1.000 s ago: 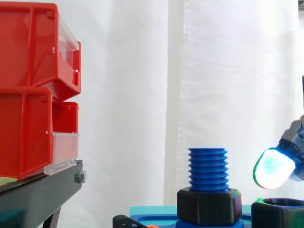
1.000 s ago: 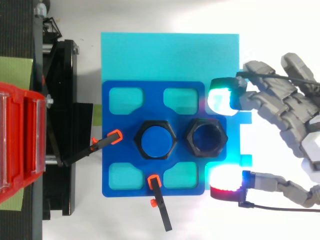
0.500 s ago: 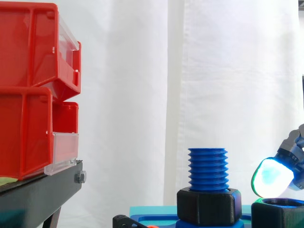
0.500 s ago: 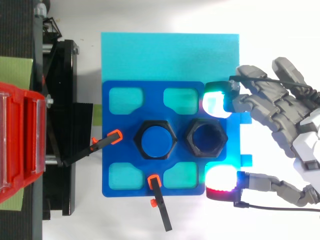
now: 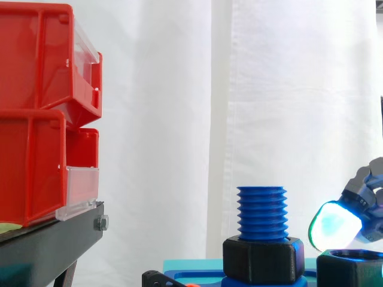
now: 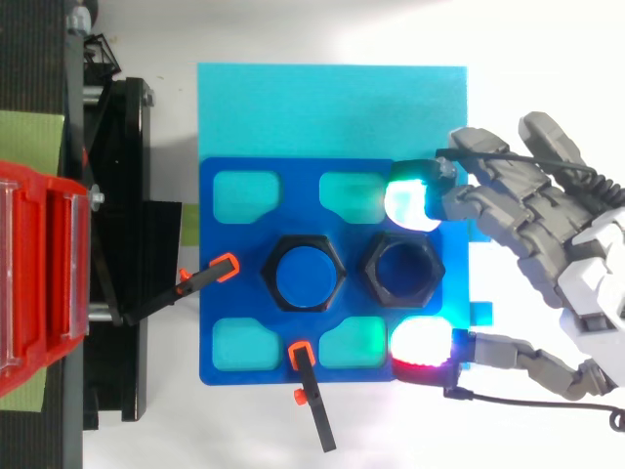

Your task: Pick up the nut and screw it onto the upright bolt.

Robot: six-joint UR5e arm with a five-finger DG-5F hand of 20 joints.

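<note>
A loose black hex nut (image 6: 403,271) lies flat on the blue fixture plate (image 6: 229,254), right of the upright blue threaded bolt (image 5: 261,213). That bolt (image 6: 308,276) stands in a second black hex nut (image 5: 263,259) at its base. My hand (image 6: 562,274) reaches in from the right, open, with fingers spread. One glowing pad (image 6: 411,201) hovers past the loose nut's far side and another pad (image 6: 420,345) past its near side. Neither touches it. From the side, a cyan-green pad (image 5: 334,225) floats just above the loose nut (image 5: 352,269).
The fixture plate rests on a cyan sheet (image 6: 332,107). Two orange-tipped black clamps (image 6: 203,280) (image 6: 310,391) hold the plate's left and front edges. Red bins (image 5: 42,113) sit on a black stand (image 6: 107,254) to the left.
My hand has shifted left and dropped lower. Its glowing pads now flank the loose nut instead of hanging off the plate's right edge.
</note>
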